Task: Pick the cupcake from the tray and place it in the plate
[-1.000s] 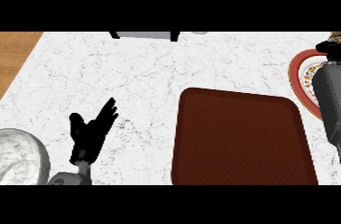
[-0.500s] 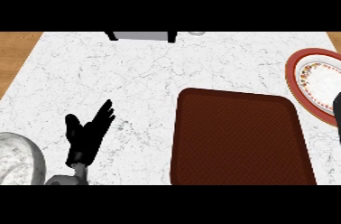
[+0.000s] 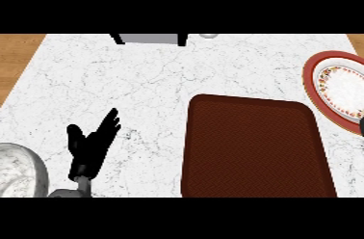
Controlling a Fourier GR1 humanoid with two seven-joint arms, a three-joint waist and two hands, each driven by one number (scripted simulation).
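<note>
The dark brown tray (image 3: 252, 146) lies on the white marble counter (image 3: 142, 84), right of centre, and its surface shows no cupcake. No cupcake shows anywhere in the head view. The red-rimmed plate (image 3: 343, 88) with a white middle sits at the right edge, partly cut off. My left hand (image 3: 91, 142) rests open on the counter at the lower left, fingers pointing up and well apart from the tray. My right hand is out of sight; only a thin dark sliver shows at the right edge below the plate.
A grey box-like object (image 3: 149, 38) and a small round thing (image 3: 207, 35) stand at the counter's far edge. A pale rounded object (image 3: 18, 170) sits at the lower left corner beside my left forearm. Wooden floor (image 3: 14, 55) shows beyond the counter's left edge.
My right forearm has drawn away off the right edge, uncovering the plate. The left hand has stayed in place.
</note>
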